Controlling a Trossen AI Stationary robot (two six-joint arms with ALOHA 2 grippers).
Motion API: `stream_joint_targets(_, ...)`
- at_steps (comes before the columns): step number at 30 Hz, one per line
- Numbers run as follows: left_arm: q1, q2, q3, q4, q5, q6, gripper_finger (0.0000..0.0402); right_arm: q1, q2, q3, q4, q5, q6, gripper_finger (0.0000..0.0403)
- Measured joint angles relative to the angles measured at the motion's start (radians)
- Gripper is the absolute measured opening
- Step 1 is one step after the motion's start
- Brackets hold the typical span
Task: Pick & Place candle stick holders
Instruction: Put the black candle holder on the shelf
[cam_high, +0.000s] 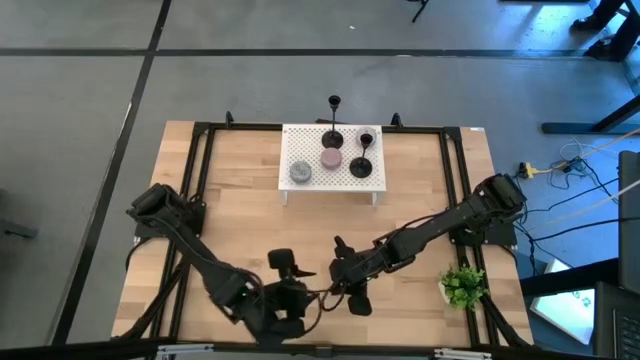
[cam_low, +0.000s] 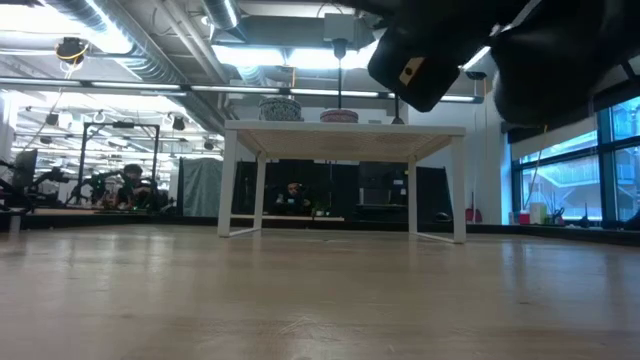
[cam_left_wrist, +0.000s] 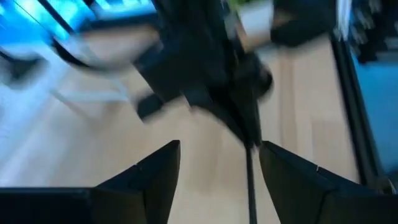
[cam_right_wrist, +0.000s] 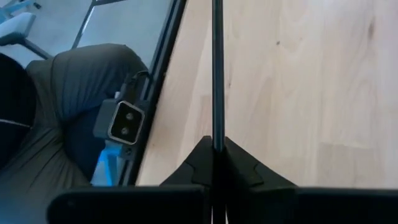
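Closest to the wrist lens, right gripper (cam_right_wrist: 214, 163) is pinched tight on the thin black metal stem of a slim candle stick holder (cam_right_wrist: 217, 68), which runs straight out ahead of the fingers over the light wooden table (cam_right_wrist: 298, 81). That rod looks rigid, light and slick, so a grip on bare stem could let it swivel; low down, near the flared base, seems the safer hold. Left gripper (cam_left_wrist: 217, 168) stands spread wide around the same stem without touching it. Both meet at the table's near edge, well short of the white perforated stand (cam_high: 300, 150). Further back, on that stand, two more black holders (cam_high: 364, 160) rise beside a grey round pot (cam_high: 301, 172) and a pink one (cam_high: 331, 158). One of those holders stands near the stand's back edge.
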Motion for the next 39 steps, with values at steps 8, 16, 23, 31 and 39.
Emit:
stream_joint_targets(8, -0.103, -0.093, 0.000, 0.093, -0.269, 0.078, 0.0222, -0.018, 0.000, 0.000, 0.069, 0.066, -0.018, 0.0012)
stream_joint_targets(16, -0.295, -0.153, 0.000, 0.099, -0.576, 0.105, 0.0219, -0.020, 0.000, 0.000, 0.247, 0.090, -0.064, 0.0012)
stream_joint_targets(23, -0.459, -0.163, -0.021, 0.080, -0.743, -0.005, 0.0219, -0.020, 0.000, 0.000, 0.404, 0.128, -0.100, 0.0012)
stream_joint_targets(31, -0.528, -0.161, -0.135, 0.098, -0.743, -0.216, 0.0217, -0.010, 0.000, 0.000, 0.463, 0.146, -0.135, 0.0012)
stream_joint_targets(39, -0.531, -0.160, -0.255, 0.126, -0.743, -0.392, 0.0217, -0.010, -0.020, 0.000, 0.465, 0.153, -0.171, 0.0012)
